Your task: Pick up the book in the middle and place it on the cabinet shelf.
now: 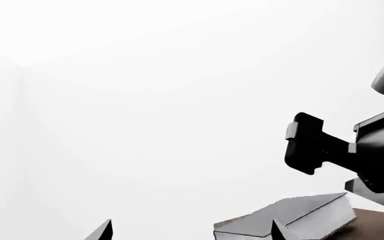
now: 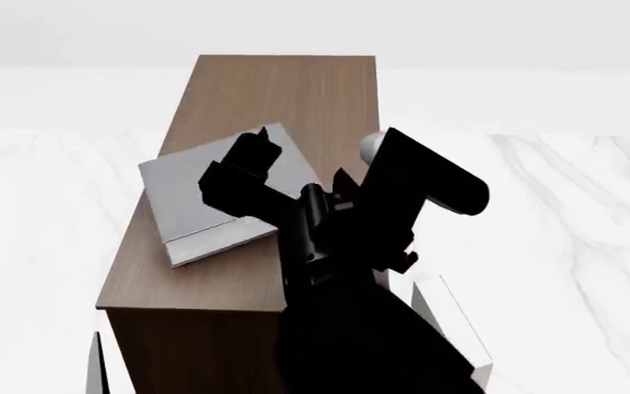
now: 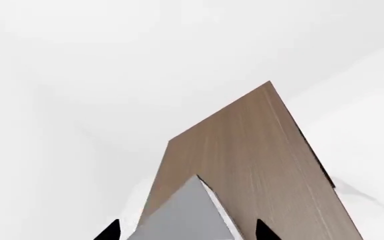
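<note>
The book [image 2: 200, 201] has a plain light grey cover, and its page edges [image 2: 222, 242] are white. The cabinet [image 2: 282, 98] has a light brown top with fine wood grain lines running along its length; its front side [image 2: 194, 353] is a darker brown. The floor [image 2: 577, 246] is white with faint grey marble veins. The robot arm [image 2: 337, 271] is fully black, with one small pale grey round part [image 2: 370, 145] near its upper end. The wall [image 1: 145, 100] behind is plain white.
</note>
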